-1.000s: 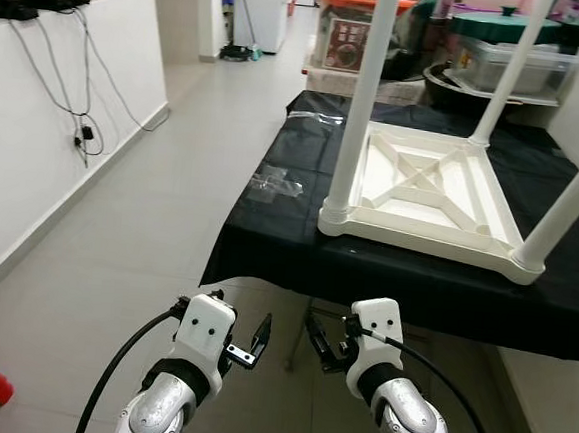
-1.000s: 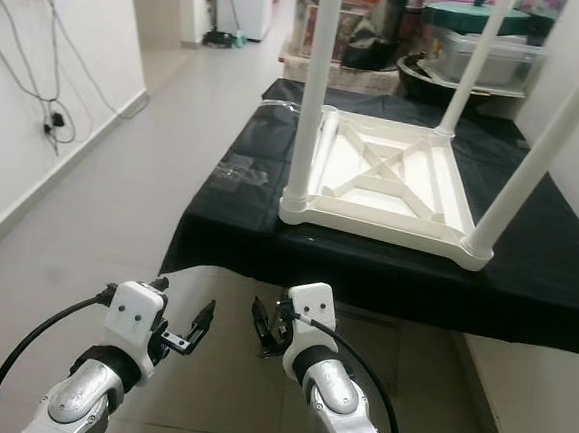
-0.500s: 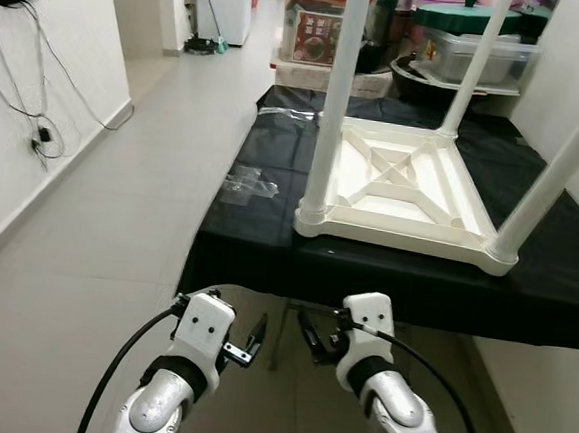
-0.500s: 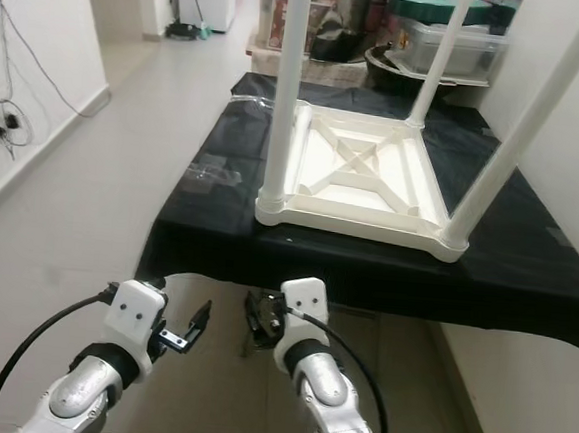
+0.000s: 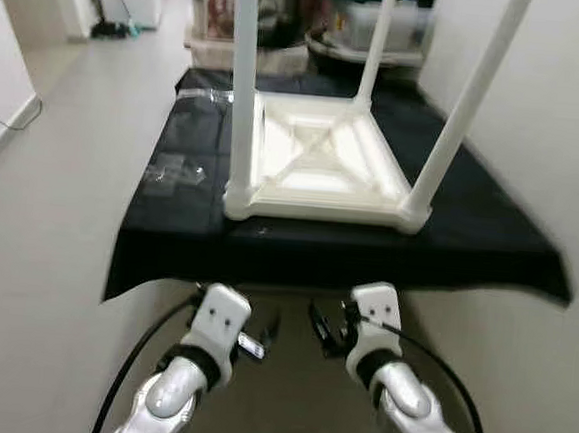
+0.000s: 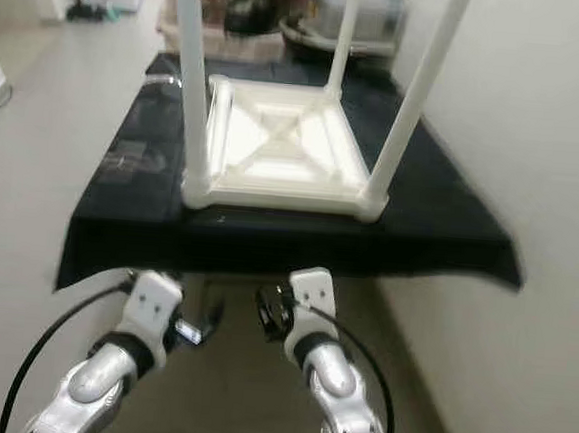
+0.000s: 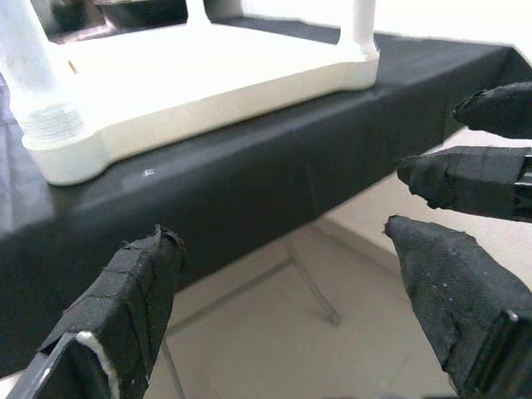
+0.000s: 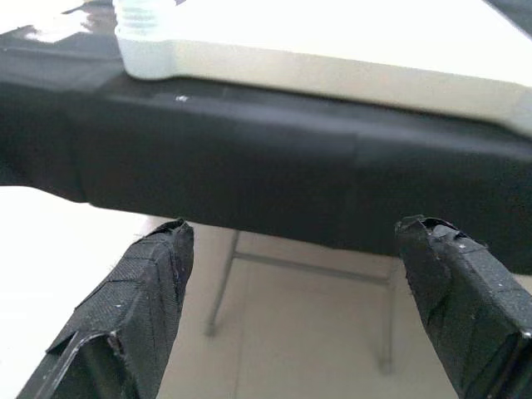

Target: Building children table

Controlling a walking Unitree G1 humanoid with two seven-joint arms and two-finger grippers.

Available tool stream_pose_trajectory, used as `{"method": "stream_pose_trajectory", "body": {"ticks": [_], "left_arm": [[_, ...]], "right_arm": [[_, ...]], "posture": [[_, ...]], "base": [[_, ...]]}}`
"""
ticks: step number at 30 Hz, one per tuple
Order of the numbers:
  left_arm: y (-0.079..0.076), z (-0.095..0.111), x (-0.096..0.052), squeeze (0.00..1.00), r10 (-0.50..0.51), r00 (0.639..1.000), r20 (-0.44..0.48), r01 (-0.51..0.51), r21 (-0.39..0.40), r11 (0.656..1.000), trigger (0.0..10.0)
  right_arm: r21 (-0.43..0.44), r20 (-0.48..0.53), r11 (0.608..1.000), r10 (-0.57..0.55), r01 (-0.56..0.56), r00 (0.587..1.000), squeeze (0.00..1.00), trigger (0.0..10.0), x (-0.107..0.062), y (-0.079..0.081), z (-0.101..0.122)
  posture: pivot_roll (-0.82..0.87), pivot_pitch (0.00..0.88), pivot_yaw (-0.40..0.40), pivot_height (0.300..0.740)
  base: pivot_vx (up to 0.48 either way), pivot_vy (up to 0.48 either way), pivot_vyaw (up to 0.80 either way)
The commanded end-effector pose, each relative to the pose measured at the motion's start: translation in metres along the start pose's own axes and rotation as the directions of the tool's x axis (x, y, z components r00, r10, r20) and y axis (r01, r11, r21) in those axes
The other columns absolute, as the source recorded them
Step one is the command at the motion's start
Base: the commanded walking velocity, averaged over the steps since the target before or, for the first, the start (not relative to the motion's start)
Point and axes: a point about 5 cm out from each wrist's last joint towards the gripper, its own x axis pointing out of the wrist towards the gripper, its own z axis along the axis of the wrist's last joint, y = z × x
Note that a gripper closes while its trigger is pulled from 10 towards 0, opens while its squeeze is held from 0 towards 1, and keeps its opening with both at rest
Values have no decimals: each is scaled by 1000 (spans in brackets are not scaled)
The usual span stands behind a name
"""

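A white plastic children table lies upside down on a black-clothed table. Three of its white legs stand up: front left leg, front right leg, and a back leg. My left gripper and right gripper hang low, side by side, before the cloth's front edge. Both are open and hold nothing. In the left wrist view the left gripper faces the cloth edge and the white frame. The right gripper faces the same edge.
A clear plastic bag lies on the cloth left of the white table. A pale wall runs close along the right. Storage boxes stand behind. Metal table legs show under the cloth. Open floor lies to the left.
The whole picture has shifted: the camera has turned and the white table now sits centred ahead, with the wall closer on the right. Both grippers stay low and open.
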Motion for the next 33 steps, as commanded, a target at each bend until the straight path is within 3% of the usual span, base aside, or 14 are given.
{"method": "stream_pose_trajectory", "body": {"ticks": [1, 9, 27, 32, 33], "left_arm": [[5, -3, -2, 0, 26, 1000, -14, -26, 4, 1000, 10000], [5, -3, -1, 0, 34, 999, -10, -34, 2, 999, 10000], [5, -1, -1, 0, 45, 999, 0, -45, 13, 999, 10000], [13, 10, 0, 0, 88, 995, 53, -90, 36, 995, 10000], [23, 16, 1, 0, 134, 987, 84, -138, 42, 990, 10000]], "right_arm": [[15, -10, 1000, 26, -26, 1000, 0, 10000, 1, 5, -1], [0, 10, 997, 78, -78, 997, 0, 10000, 1, 10, 1], [-22, 4, 992, 123, -123, 992, 0, 10000, -1, 15, 1], [6, 16, 996, 93, -93, 996, 0, 10000, 0, 10, 3], [17, 29, 999, 42, -43, 999, 0, 10000, 2, 3, 6]], "posture": [[52, 0, -41, 740], [53, 0, -45, 740], [56, 0, -47, 740], [55, 0, -45, 740], [56, 0, -43, 740]], "base": [[0, 0, 0], [0, 0, 0], [0, 0, 800], [0, 0, 320], [0, 0, 0]]}}
